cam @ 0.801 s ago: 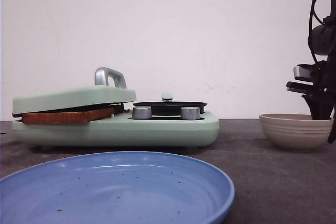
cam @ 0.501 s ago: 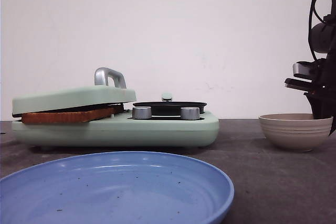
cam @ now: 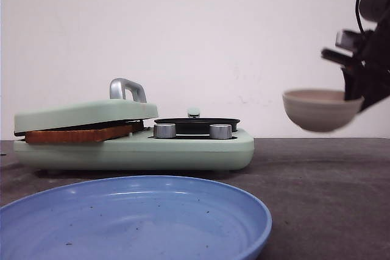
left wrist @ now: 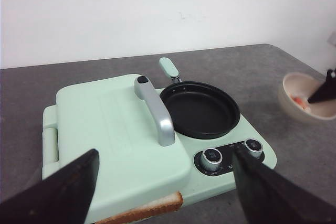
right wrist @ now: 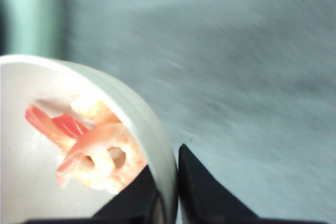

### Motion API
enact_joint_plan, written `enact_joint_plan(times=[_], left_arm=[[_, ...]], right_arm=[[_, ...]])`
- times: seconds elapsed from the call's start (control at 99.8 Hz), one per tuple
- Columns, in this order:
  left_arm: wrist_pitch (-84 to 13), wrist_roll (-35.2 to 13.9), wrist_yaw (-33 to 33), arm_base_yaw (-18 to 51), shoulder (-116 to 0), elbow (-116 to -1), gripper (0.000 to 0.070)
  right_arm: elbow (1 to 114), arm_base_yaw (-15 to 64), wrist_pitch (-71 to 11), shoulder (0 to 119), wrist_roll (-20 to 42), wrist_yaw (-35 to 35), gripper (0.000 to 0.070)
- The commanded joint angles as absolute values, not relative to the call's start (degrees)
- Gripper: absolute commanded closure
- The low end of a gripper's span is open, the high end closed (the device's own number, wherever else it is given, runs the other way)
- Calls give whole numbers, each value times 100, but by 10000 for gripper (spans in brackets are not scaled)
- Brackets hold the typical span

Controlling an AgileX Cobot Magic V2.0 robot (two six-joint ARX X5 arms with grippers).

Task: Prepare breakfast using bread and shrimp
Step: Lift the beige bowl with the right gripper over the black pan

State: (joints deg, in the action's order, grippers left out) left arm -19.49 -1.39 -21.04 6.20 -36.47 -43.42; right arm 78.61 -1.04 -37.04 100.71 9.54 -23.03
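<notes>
At the right of the frame, the right pincer (cam: 352, 92) is gripping the shrimp (right wrist: 97, 153) bowl's (cam: 321, 109) rim, holding it above the bench (cam: 317, 181). The left pincer (left wrist: 163, 192) is gaping wide over the bread (cam: 79, 134) press (cam: 134, 144).

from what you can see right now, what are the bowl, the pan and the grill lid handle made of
Bowl: probably ceramic or stoneware, with a matte beige glaze and a thick wall visible at the right gripper. Pan: likely non-stick coated metal, with a uniformly matte black interior. Grill lid handle: seems brushed metal, or silver-painted plastic, with a soft grey sheen.
</notes>
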Motion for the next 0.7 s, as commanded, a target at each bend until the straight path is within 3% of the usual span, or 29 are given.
enact_joint_plan(times=[0.0,0.491,0.691], left_arm=[[-1885,-86,-2097,622,-3671,-4407,266],[-2036,-84,-2097,622,-3673,-4407,266],[-2032,-84,-2097,624,-3673,-4407,266]], right_arm=[[7961,32,-3524,10038,1253,-2434,699],[7992,1372,-1793,9963,2504,-2475,699],[8117,1653,-1411,10077,2646,-2202,700]])
